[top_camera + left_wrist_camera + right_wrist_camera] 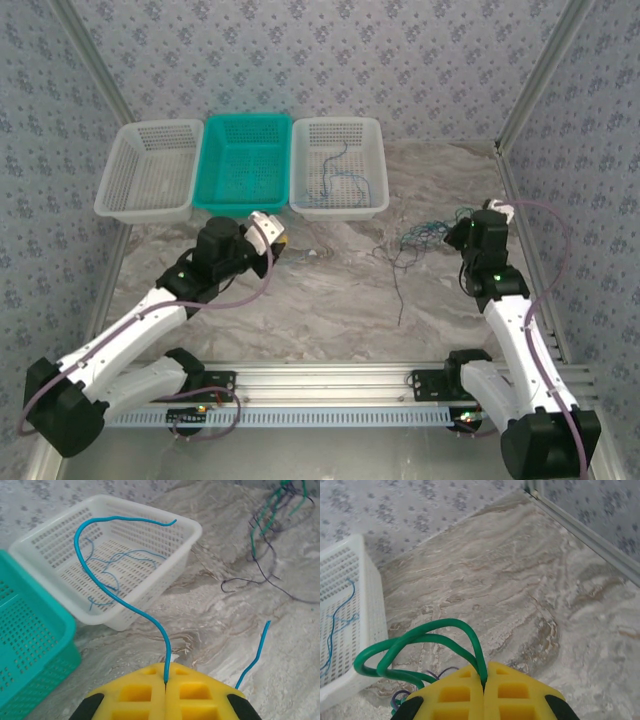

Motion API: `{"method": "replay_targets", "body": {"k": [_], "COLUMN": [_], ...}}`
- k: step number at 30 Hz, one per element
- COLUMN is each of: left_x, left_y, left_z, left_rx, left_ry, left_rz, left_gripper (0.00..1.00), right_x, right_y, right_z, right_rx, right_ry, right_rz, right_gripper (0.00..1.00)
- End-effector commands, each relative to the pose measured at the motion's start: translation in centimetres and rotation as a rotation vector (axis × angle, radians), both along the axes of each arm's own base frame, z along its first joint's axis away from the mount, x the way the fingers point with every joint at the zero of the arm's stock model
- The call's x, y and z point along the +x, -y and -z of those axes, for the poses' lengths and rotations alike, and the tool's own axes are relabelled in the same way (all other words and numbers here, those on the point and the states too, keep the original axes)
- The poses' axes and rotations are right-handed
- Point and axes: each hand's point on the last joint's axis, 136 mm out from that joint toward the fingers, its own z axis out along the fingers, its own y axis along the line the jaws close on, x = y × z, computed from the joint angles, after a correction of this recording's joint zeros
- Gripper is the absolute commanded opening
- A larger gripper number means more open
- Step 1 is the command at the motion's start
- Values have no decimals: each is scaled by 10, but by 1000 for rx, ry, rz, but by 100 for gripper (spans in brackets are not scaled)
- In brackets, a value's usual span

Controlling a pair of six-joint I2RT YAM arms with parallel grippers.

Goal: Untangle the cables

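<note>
A: What was seen on the marble table (330, 300)?
B: Several blue cables (131, 553) were laid in the white basket (338, 121); a tangle of cables (425, 238) was spread on the table's right side.
A: And the grippers?
B: The left gripper (165, 672) was clamped tight on a blue cable (76, 542), and the right gripper (484, 675) was pinched closed on a looped green cable (440, 623).

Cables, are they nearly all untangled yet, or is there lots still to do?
Not nearly. Done: a few blue cables lie in the right white basket. In hand: the left hand is shut on another blue cable, and the right hand is shut on a green cable. Left: a knot of green and dark cables on the table.
</note>
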Motion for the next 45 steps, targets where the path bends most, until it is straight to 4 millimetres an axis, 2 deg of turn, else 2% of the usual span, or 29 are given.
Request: {"method": "replay_targets", "body": {"k": [1, 4, 7, 13, 17, 19, 21, 23, 26, 29, 32, 35, 39, 41, 45], "left_x": [5, 16, 46, 136, 200, 221, 229, 227, 211, 180, 140, 89, 21, -16, -64], "left_y": [3, 12, 24, 63, 83, 87, 88, 87, 83, 77, 71, 68, 73, 79, 81], "left_z": [-39, -72, -99, -98, -71, -65, -66, -75, -93, -112, -125, -136, -130, -116, -85], "left_rx": [-154, -264, -305, -255, -211, -209, -223, -254, -293, -326, -351, -371, -287, -206, -136], "left_ry": [33, 39, 56, 34, -33, -36, -27, -19, -3, 9, 18, 48, 102, 125, 104], "left_rz": [-34, -53, -104, -209, -291, -330, -344, -343, -311, -236, -135, 23, 224, 337, 478], "left_gripper": [0, 0, 0, 0, 0, 23, 43, 51, 55, 57, 59, 63, 63, 64, 65], "right_x": [-6, -1, 6, 7, -3, -10, -15, -20, -22, -22, -19, -13, -9, -9, -17], "right_y": [5, -8, -27, -56, -67, -71, -76, -84, -102, -123, -146, -165, -194, -210, -244], "right_z": [8, 12, 16, 5, -7, -13, -17, -22, -30, -39, -48, -56, -59, -60, -63], "right_rx": [119, 174, 246, 246, 198, 180, 178, 189, 204, 198, 201, 185, 155, 146, 106], "right_ry": [-7, -7, -12, -33, -39, -41, -39, -30, -11, 11, 40, 54, 45, 40, 85], "right_rz": [82, 26, -52, -198, -266, -296, -328, -369, -457, -557, -657, -721, -830, -902, -1099], "right_gripper": [0, 0, 0, 0, 0, 0, 0, 0, 0, 0, 0, 0, 0, 0, 0]}}
